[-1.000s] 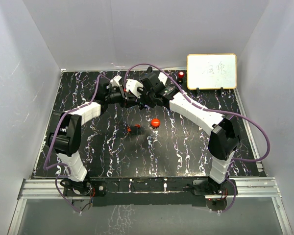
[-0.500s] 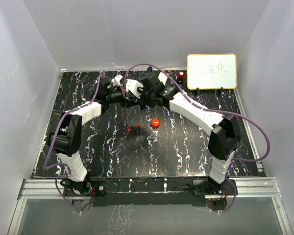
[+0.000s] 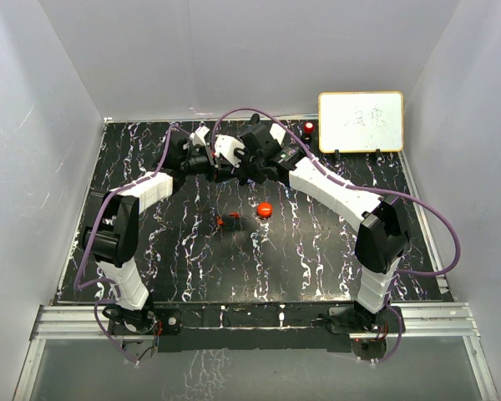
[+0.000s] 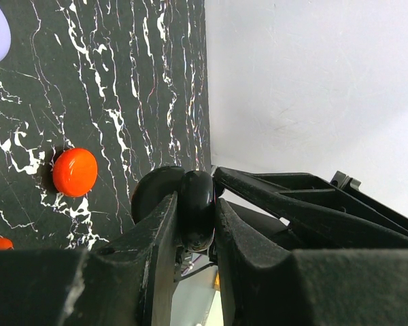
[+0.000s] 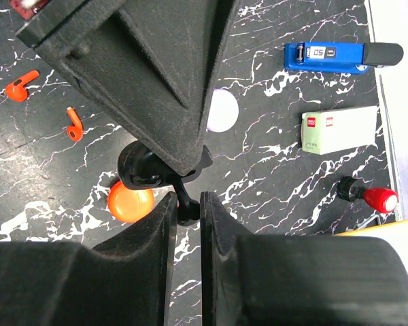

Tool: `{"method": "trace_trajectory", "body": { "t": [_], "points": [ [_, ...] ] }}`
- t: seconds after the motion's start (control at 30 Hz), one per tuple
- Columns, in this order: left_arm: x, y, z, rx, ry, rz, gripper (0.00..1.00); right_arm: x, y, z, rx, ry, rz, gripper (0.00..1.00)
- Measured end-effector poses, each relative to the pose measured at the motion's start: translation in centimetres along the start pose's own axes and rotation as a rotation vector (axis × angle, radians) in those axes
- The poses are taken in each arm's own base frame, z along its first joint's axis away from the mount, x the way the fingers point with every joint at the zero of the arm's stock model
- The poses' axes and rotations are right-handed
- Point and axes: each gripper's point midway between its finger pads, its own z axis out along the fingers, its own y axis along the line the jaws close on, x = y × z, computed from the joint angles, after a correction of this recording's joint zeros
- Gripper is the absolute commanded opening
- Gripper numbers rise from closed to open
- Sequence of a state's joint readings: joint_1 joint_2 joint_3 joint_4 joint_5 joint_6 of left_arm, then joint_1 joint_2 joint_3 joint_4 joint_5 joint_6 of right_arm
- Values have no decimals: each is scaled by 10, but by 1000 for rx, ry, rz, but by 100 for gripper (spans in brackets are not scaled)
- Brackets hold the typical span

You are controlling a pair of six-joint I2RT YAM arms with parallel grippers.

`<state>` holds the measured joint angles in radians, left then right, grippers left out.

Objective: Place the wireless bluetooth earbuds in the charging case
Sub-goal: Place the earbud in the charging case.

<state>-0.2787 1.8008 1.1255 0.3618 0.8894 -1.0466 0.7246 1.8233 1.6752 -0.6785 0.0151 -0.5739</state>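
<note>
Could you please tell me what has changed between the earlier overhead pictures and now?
Nothing visibly changed. The left gripper stays shut on a rounded black object, the right gripper stays pinched on a small dark piece, and the red puck and red earbuds lie where they were.

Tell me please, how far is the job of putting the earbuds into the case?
Done: nothing visibly seated yet. In hand: the left claw grips the black case, and the right claw pinches a small dark piece, likely an earbud, right at that case. Remaining: seating it, then the two red earbuds lying on the table.
</note>
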Motion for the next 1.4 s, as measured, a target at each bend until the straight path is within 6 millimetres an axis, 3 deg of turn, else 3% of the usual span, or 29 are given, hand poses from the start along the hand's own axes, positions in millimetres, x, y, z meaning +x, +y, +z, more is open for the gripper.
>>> {"method": "trace_trajectory", "body": {
  "t": [1.03,1.17,1.4],
  "points": [
    [-3,-11,0,32,0,14,0,-3,1,-1,-11,-11,0,0],
    [-3,-12,0,35,-1,12,0,-3,1,-1,-11,-10,4,4],
    [-4,-13,0,41,-3,16,0,-5,0,-2,-7,-14,8,19]
  ]
}}
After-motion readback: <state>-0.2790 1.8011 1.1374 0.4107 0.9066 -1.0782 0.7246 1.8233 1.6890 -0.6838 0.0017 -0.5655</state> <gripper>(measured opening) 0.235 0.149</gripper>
